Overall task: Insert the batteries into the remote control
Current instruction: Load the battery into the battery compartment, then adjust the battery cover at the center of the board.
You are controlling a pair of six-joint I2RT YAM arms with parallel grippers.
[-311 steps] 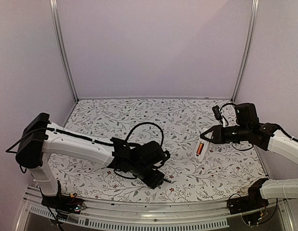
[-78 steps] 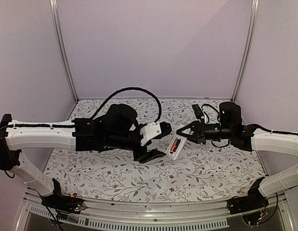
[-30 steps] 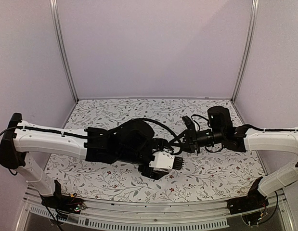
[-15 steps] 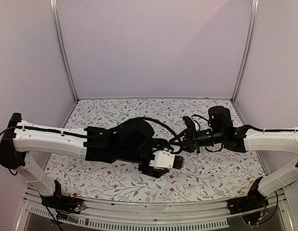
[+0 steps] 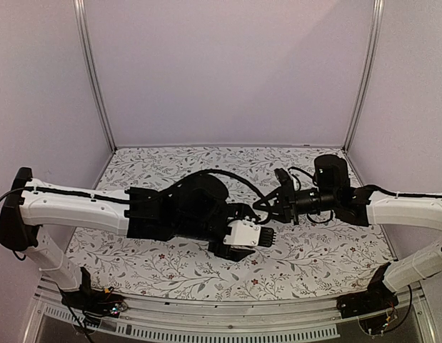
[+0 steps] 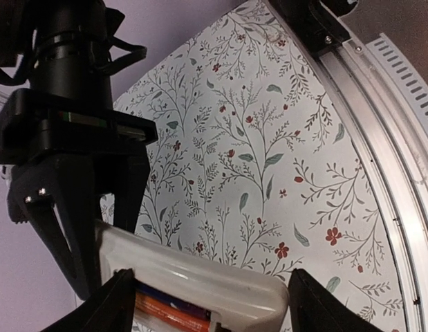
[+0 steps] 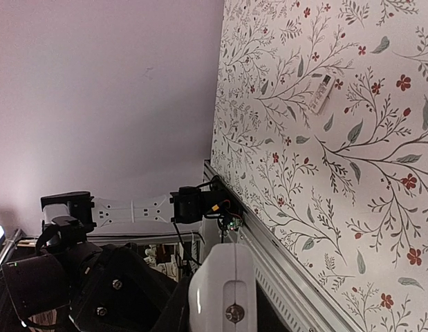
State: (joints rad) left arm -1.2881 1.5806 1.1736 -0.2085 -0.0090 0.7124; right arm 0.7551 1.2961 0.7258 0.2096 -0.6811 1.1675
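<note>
The white remote control [image 6: 200, 280] hangs in the air over the table's middle, bay side toward the left wrist camera. Both batteries lie in the bay: the dark one [image 6: 165, 304] above the orange-red one [image 6: 173, 318]. My right gripper [image 5: 272, 207] is shut on the remote's far end; its black fingers [image 6: 127, 197] straddle that end. In the right wrist view the remote [image 7: 224, 283] fills the space between the jaws of the right gripper [image 7: 224, 319]. My left gripper [image 6: 208, 308] stands wide open, one jaw on either side of the remote's near end. From above, the left gripper [image 5: 262, 232] hides the remote.
A small white oblong piece [image 7: 322, 93], apparently the loose battery cover, lies on the floral tablecloth [image 6: 269, 138] toward the left arm's side. The metal front rail [image 6: 386, 104] runs along the near table edge. The left arm's base [image 7: 193, 204] sits at that edge.
Since 2.6 s ago both grippers have closed in on each other over the table's middle. In the last second the right arm eased slightly right and the left gripper rose slightly.
</note>
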